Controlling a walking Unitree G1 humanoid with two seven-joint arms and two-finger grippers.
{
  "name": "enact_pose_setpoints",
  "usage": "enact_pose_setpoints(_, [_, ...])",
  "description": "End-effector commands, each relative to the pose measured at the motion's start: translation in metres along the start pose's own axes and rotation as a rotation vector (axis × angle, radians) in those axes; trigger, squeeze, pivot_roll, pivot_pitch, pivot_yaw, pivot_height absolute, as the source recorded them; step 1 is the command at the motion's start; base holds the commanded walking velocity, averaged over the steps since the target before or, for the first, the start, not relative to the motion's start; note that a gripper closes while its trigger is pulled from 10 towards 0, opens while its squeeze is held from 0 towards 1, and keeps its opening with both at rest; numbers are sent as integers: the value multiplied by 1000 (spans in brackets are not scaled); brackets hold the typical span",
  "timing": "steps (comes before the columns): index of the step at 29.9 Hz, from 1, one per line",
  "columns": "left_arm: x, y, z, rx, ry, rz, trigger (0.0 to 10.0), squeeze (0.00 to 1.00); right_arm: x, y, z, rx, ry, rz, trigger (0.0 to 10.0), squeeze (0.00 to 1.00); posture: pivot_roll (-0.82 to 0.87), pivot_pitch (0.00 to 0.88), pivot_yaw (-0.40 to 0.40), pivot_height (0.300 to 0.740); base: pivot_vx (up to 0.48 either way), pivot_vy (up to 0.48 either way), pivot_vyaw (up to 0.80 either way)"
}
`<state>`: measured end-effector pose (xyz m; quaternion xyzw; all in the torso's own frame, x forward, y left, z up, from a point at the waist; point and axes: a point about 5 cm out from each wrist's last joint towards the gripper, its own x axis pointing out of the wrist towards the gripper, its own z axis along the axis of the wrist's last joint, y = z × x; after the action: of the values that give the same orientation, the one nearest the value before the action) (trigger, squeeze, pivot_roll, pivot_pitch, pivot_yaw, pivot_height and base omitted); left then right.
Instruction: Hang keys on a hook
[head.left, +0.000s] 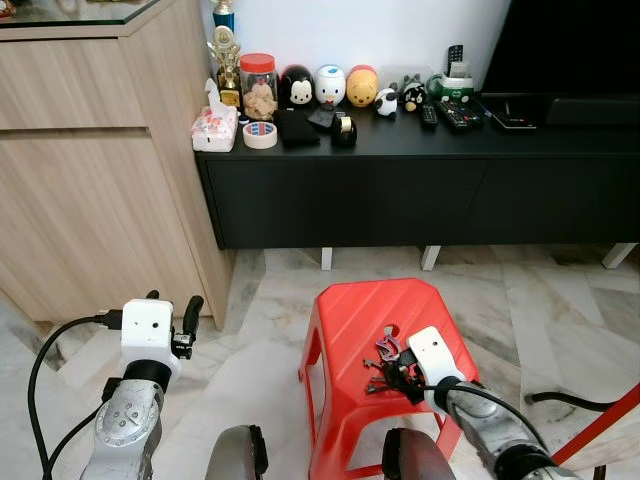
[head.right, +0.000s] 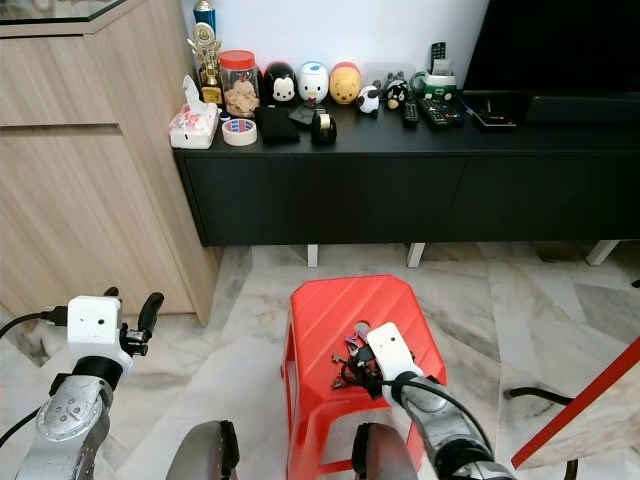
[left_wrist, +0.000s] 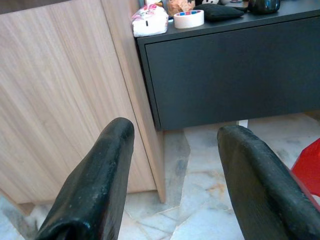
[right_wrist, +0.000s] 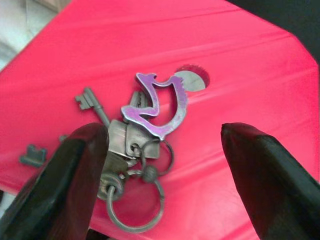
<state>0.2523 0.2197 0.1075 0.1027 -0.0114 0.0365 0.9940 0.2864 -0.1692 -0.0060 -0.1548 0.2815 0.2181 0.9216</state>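
**Keys sit between the right claw's fingers, on the stool**

Your left claw (head.left: 172, 322) hangs released by the wooden cabinet (head.left: 90, 180), well away. The keys (right_wrist: 137, 135) lie on the red stool (head.left: 370, 320), their bunch running along the right claw (right_wrist: 165, 150), which straddles them, spread and not yet gripping. You'd close there.

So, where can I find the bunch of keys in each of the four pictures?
Left eye view: the keys lie on the red stool, just before the right gripper.
Right eye view: on the same stool, lower middle.
Left wrist view: not in it; the left gripper faces the cabinets.
Right wrist view: centre, between the open black fingers.
Shared landmark: the red stool.
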Motion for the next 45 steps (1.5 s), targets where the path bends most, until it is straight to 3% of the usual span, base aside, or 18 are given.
enact_pose_setpoints(1, [-1,-3,-1,13,10,-18,10000,0,-1,-3,3,-40,-6,15,10000,0,95,0,-49,574,0,0,0])
enact_pose_setpoints(10, [-1,-3,-1,19,16,-22,10000,0,-9,-8,-6,-168,34,113,10000,0,103,0,-51,574,0,0,0])
enact_pose_setpoints(20, [-1,-1,0,32,12,-24,10000,0,-11,-5,-1,-207,-14,177,10000,0,106,0,-50,574,0,0,0])
enact_pose_setpoints(25, [-1,-1,-2,36,20,-26,10000,0,-13,-1,-16,-269,84,235,10000,0,106,0,-49,574,0,0,0])
enact_pose_setpoints(38, [-1,0,-4,36,26,-21,10000,0,-15,-3,-26,-318,144,191,10000,0,107,0,-51,574,0,0,0])
enact_pose_setpoints(45, [-1,-1,-5,34,29,-18,10000,0,-13,4,-28,-326,150,203,10000,0,108,0,-51,574,0,0,0])
